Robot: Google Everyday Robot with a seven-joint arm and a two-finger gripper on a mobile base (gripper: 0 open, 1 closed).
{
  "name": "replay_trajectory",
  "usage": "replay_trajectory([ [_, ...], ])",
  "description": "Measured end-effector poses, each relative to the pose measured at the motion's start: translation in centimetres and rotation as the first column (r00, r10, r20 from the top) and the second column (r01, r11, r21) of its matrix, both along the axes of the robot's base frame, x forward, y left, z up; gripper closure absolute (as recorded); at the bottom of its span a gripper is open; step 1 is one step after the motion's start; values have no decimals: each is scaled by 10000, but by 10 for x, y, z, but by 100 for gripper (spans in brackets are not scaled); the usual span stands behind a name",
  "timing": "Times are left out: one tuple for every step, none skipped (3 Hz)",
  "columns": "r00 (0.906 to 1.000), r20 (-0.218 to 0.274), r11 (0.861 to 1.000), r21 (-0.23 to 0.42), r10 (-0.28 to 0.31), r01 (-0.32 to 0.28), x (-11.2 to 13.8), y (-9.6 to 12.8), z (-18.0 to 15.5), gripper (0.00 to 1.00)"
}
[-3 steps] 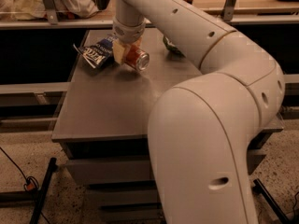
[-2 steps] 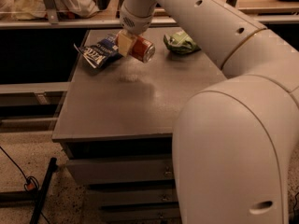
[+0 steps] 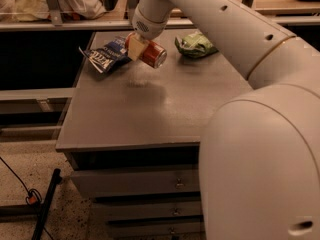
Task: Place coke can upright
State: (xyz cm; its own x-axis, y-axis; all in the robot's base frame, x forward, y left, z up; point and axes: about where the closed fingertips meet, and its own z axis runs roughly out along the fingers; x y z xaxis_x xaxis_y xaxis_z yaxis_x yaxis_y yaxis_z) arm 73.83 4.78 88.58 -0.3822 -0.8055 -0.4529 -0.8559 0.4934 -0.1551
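Observation:
The coke can (image 3: 151, 54) is red with a silver rim. It lies tilted on its side in my gripper (image 3: 139, 49), held above the grey table top (image 3: 150, 109) near its far left part. The gripper is shut on the can, with a tan finger pad (image 3: 135, 50) across the can's body. The can's silver end points down and to the right. A faint shadow lies on the table below it.
A dark blue chip bag (image 3: 106, 54) lies at the table's far left, just left of the can. A green snack bag (image 3: 195, 44) lies at the far right. My large white arm (image 3: 260, 134) fills the right side. Drawers (image 3: 135, 184) sit under the table top.
The arm has risen and shifted, carrying the can a little higher above the table. The can stays tilted in the gripper. The bags have not moved.

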Motion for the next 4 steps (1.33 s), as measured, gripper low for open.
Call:
replay_trajectory([
  [9973, 716, 9912, 1307, 139, -232, 3, -13, 0, 100],
  [9888, 1489, 9703, 2376, 95, -451, 3, -30, 9, 100],
  [9830, 1836, 9384, 3381, 91, -719, 2, -46, 16, 100],
  [9810, 1930, 8882, 4475, 174, -1038, 1, -61, 21, 100],
])
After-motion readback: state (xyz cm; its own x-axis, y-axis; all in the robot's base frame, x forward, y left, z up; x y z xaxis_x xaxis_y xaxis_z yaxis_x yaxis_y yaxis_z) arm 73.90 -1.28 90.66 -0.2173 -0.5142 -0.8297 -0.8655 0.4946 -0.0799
